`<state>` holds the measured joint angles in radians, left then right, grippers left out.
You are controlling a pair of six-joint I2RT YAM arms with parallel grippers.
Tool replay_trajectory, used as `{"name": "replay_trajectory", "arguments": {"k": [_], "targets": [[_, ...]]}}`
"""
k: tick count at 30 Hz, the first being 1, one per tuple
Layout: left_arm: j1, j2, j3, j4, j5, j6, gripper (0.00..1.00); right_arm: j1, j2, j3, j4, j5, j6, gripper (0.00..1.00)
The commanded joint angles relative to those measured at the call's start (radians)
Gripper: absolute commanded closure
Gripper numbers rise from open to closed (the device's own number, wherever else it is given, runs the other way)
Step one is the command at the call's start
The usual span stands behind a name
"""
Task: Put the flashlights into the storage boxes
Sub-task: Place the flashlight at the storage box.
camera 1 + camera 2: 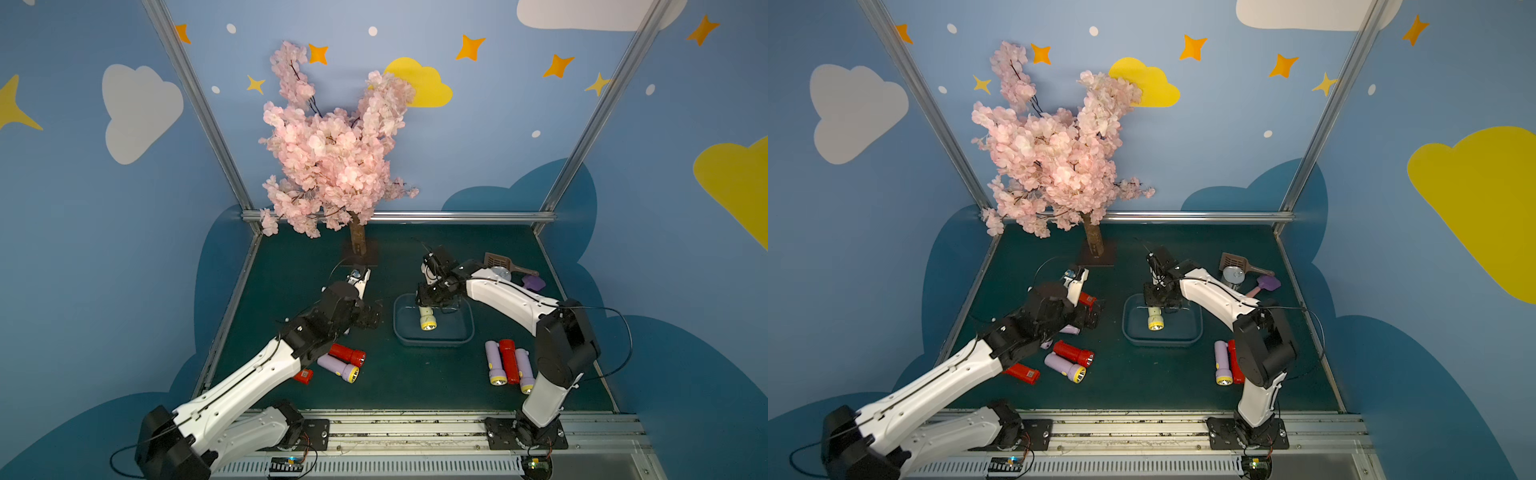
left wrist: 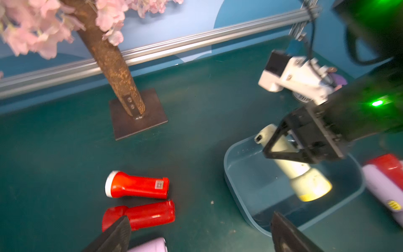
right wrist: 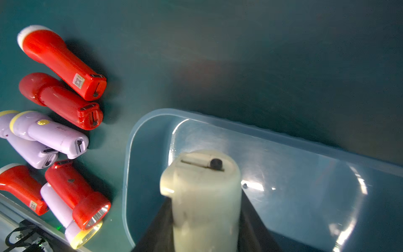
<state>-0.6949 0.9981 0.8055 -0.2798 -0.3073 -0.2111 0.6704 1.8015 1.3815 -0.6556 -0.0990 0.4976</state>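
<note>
White arm shells (image 1: 249, 374), black joints (image 1: 336, 307); thin black cables (image 1: 598, 308)

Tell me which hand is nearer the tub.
Right. The right hand is over the tub, gripping the pale torch; the left hand hangs open off to its side, by red torches.

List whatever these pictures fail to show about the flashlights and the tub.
In a top view, the left arm covers most of a labelled red flashlight.
In a top view, the right arm hides part of the right group's red flashlight.
Right wrist view: the frame edge cuts off the pale flashlight's head; whether it touches the tub floor is unclear.
Left wrist view: the sticker is too blurred to read.
</note>
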Motion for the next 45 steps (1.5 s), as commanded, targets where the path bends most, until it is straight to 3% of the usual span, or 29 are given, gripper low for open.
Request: {"name": "replay_trajectory", "arguments": {"k": [1, 9, 31, 41, 45], "targets": [[-0.005, -0.067, -0.056, 0.037, -0.007, -0.087, 0.01, 0.038, 0.038, 0.040, 0.014, 0.013, 0.045, 0.76], [-0.009, -0.163, -0.118, 0.004, -0.016, -0.132, 0.01, 0.112, 0.107, 0.068, 0.020, 0.047, 0.103, 0.76], [-0.026, -0.182, -0.133, -0.015, -0.015, -0.151, 0.01, 0.112, 0.163, -0.001, 0.074, 0.084, 0.162, 0.71], [-0.028, -0.171, -0.123, -0.019, -0.021, -0.147, 0.01, 0.114, 0.153, 0.005, 0.067, 0.078, 0.151, 0.50], [-0.027, -0.173, -0.121, -0.022, -0.021, -0.147, 0.01, 0.114, 0.132, 0.009, 0.050, 0.085, 0.144, 0.48]]}}
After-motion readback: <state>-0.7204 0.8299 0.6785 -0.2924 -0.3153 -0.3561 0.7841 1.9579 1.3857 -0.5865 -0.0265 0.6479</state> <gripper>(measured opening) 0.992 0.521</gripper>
